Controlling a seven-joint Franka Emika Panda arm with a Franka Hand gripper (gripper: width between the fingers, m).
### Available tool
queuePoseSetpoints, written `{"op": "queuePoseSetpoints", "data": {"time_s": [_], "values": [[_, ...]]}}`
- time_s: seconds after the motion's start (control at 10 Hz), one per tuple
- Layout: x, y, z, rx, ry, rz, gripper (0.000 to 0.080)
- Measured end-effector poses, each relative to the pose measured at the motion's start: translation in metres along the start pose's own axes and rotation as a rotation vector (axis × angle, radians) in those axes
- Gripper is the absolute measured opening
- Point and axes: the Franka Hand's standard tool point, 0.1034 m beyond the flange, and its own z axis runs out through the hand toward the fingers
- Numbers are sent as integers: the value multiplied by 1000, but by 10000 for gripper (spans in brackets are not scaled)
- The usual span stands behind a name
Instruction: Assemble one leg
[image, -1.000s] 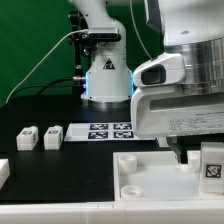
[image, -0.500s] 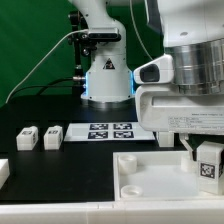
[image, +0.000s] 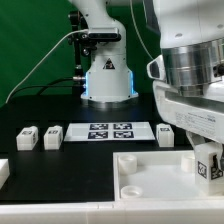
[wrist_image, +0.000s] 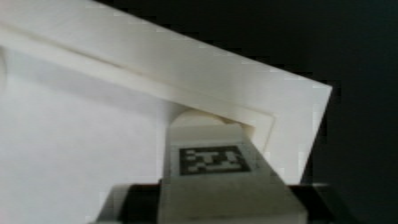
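My gripper is shut on a leg, a small white block with a black-and-white marker, and holds it upright at the near right corner of the large white square piece. In the wrist view the leg sits between my dark fingers, its far end at the recessed corner of the square piece. I cannot tell whether it touches the recess. Two more legs stand at the exterior view's left. Another leg stands by the marker board's right end.
The marker board lies behind the square piece. A white part shows at the left edge. The robot base stands at the back with a cable beside it. The table is black.
My gripper has closed on the leg at the square piece's corner. The leg by the marker board's right end has come into view.
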Motion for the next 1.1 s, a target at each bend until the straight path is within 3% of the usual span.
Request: {"op": "queuePoseSetpoints", "data": {"time_s": [0.2,0.4,0.6,0.7,0.8,1.1], "values": [[-7,2,4,4,-19,337,297],[-7,1,4,8,-26,391,297],[-7,1,4,8,-26,350,542],[-4,2,4,9,-24,203,542],[0,1,3,12,-23,34,628],[-1,3,4,-3,2,-370,648]]}}
